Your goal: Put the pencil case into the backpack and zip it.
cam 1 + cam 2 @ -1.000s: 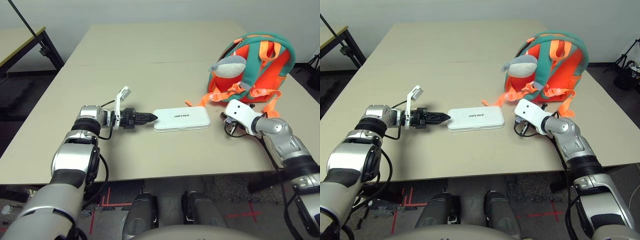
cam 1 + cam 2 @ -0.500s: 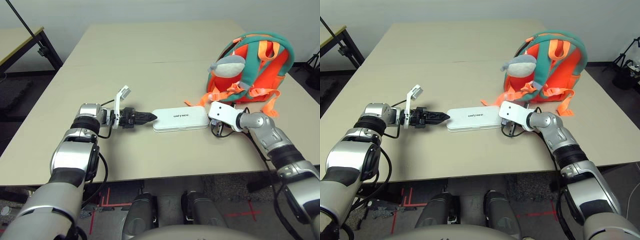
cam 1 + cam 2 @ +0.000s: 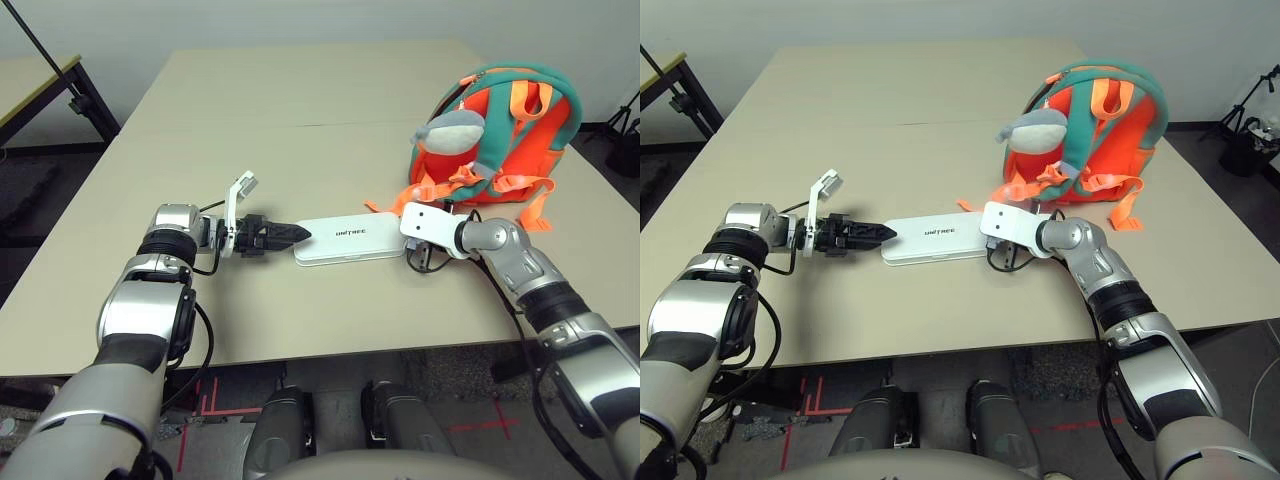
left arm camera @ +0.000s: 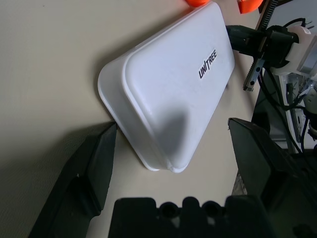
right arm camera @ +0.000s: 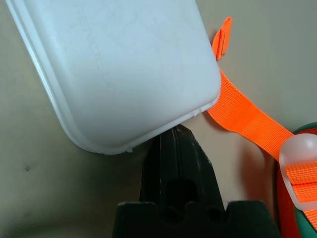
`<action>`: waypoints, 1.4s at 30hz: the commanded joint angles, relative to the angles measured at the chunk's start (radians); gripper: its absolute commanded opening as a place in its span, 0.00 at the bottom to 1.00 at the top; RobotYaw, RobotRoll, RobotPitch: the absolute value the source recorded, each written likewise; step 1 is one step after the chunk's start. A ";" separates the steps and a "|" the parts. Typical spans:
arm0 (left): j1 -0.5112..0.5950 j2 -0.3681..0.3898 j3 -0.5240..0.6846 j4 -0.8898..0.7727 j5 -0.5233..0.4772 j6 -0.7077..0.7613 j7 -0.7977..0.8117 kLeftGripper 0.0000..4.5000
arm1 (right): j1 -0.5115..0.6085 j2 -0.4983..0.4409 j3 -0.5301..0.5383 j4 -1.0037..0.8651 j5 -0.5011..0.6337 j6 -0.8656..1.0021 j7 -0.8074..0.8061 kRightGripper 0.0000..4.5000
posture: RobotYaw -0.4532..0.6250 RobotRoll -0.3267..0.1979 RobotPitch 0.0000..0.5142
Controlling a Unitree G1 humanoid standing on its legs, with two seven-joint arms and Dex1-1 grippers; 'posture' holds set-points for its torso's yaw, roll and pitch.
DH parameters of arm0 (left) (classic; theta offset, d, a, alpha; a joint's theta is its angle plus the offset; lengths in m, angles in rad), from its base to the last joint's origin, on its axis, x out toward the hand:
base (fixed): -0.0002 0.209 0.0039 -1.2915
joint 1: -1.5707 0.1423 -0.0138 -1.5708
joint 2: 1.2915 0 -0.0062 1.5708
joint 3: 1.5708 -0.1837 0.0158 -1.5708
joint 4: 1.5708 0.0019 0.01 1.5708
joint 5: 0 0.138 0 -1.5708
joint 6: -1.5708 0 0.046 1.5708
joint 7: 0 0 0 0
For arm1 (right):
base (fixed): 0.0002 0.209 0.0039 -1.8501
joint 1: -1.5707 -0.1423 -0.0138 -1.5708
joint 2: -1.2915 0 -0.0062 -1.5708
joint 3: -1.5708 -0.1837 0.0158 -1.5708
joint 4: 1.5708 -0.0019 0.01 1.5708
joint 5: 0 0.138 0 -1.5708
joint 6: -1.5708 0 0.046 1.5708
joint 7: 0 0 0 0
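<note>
- We see our left fingers (image 4: 91, 173) spread wide, one on each side of the near end of the pencil case (image 4: 173, 94), gripping nothing.
- Our left gripper (image 3: 285, 236) points along the desk (image 3: 300, 120) toward the case's left short end, just beside it.
- Our right fingers (image 5: 179, 163) are pressed together, their tip at the edge of the case's other short end; we cannot tell whether they touch it.
- Our right gripper (image 3: 992, 247) sits just beside that right end, under its white wrist housing.
- The white pencil case lies flat on the desk between our two grippers, lid up, dark lettering showing.
- An orange webbing strap (image 5: 247, 116) runs on the desk close by the case's right corner.
- The orange and teal backpack (image 3: 510, 130) stands behind our right arm, a grey plush charm (image 3: 450, 130) on its front.
</note>
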 commanded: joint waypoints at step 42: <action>0.005 -0.124 0.302 -0.190 -0.194 -0.482 0.282 0.30 | 0.433 -0.052 -0.538 -0.685 0.395 0.440 -0.209 0.74 | 0.44 0.62 0.12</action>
